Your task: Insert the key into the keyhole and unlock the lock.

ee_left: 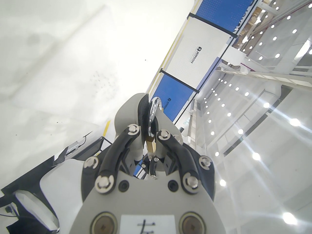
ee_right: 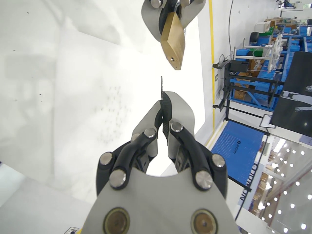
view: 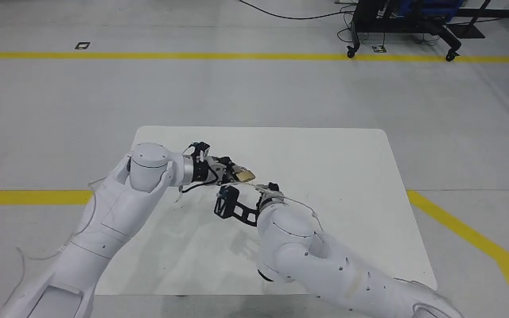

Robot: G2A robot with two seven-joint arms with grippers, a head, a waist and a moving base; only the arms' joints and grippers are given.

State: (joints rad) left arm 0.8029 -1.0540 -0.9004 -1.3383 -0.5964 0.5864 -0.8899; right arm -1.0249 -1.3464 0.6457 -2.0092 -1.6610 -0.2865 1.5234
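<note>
The left gripper [view: 229, 170] has its fingers clenched on the shackle end of the brass lock [ee_right: 173, 42]. It holds the lock over the desk [view: 342, 159], somewhat nearer the left edge than the right. The keyhole [ee_right: 172, 59] end faces the right gripper [ee_right: 164, 99], whose fingers pinch the key [ee_right: 161, 85]. The key's tip is near the lock, not touching.

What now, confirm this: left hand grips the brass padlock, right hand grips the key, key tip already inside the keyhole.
Wrong on one count: the right wrist view shows the key tip short of the keyhole, a gap between them. The left hand grips the brass padlock, the right hand the key.
</note>
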